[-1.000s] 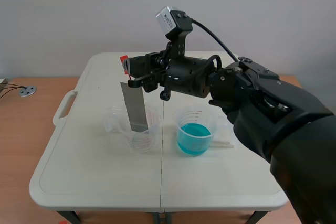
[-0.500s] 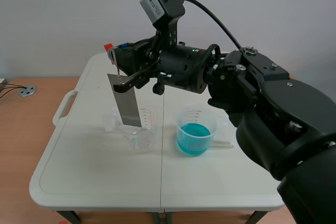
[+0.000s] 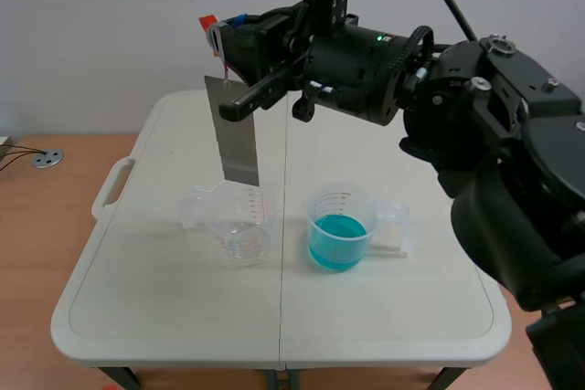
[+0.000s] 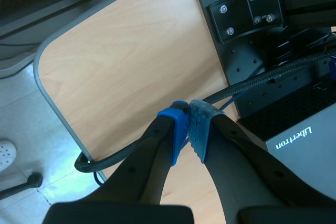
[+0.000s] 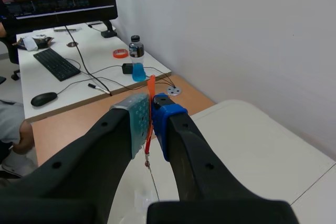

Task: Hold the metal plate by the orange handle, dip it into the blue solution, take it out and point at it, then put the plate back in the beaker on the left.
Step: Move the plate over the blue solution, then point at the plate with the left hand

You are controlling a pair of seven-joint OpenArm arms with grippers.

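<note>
Right gripper (image 3: 224, 43) is clamped on the orange handle (image 3: 209, 23). You can see it well in the right wrist view. There the thin handle sits squeezed between the two pads.

The metal plate (image 3: 236, 134) hangs down from the handle, high over the tabletop (image 3: 164, 299). Its long side runs up and down, and it leans only a little. Its low end is just above the open top of the clear beaker (image 3: 239, 221) on the left. It looks out of that beaker, not inside it.

The blue solution (image 3: 336, 237) is in the other beaker (image 3: 340, 212). That one stands just beside the clear one, toward the robot's right. So I think the plate must go sideways to the right and then straight down. It should stay upright so the low end goes in first.

The left gripper (image 4: 188, 129) has its pads pressed together with nothing between them. It is far from the beakers and does not show in the scene view. The right arm is the one close by.
</note>
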